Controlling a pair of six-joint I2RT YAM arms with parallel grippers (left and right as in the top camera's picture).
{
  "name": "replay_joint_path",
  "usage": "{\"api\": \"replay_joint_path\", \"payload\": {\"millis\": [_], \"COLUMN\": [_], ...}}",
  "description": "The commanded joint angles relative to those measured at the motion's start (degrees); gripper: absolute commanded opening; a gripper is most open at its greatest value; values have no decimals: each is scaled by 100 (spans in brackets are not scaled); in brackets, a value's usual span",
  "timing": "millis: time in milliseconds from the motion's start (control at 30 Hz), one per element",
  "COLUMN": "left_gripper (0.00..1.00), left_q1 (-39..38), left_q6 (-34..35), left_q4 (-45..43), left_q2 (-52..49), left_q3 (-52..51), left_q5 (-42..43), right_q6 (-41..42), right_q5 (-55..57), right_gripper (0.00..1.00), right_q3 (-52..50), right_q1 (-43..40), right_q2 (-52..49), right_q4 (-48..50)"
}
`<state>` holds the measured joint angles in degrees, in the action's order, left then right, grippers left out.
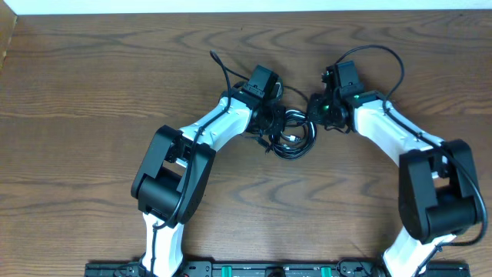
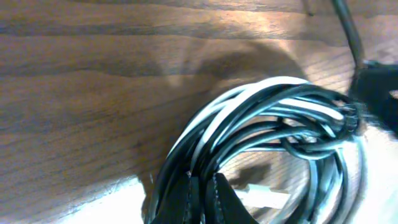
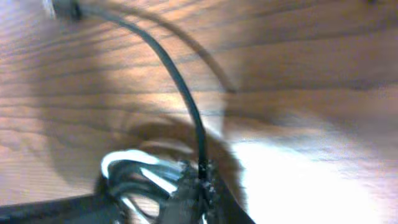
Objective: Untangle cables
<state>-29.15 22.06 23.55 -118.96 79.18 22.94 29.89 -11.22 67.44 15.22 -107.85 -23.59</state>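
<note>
The cables lie coiled at the middle of the tabletop. On the left gripper the jaws pinch the coil (black and white strands); on the right gripper they clamp one black strand.

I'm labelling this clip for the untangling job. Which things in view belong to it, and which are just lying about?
Belongs to the job:
- cable bundle
- black strand running out of it
- left gripper, shut on the bundle
- right gripper, shut on the strand

Just there:
- table
</note>
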Motion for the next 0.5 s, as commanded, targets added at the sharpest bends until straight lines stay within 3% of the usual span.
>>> {"api": "replay_joint_path", "payload": {"millis": [0,267,300,333,433,467], "left_gripper": [8,8,7,8,8,8], "left_q1": [85,85,85,85,83,83], "left_q6": [-11,-13,-13,-13,-13,-13], "left_q4": [96,118,116,111,96,98], "left_q2": [-203,-203,-203,-203,-203,-203], "left_q3": [-52,-52,-52,-52,-52,-52], "left_q5": [-682,-719,-717,-717,-715,-715], "right_q6": [-267,-468,-468,-468,-407,-188], "right_q5": [660,802,702,546,341,197], "right_gripper": [1,1,7,26,41,58], "right_q3": [2,225,227,227,221,219], "right_q1": [-48,-20,-20,-20,-20,-11], "right_q2": [96,105,103,103,101,101], "right_q4": [-249,-511,-455,-372,-173,-55]}}
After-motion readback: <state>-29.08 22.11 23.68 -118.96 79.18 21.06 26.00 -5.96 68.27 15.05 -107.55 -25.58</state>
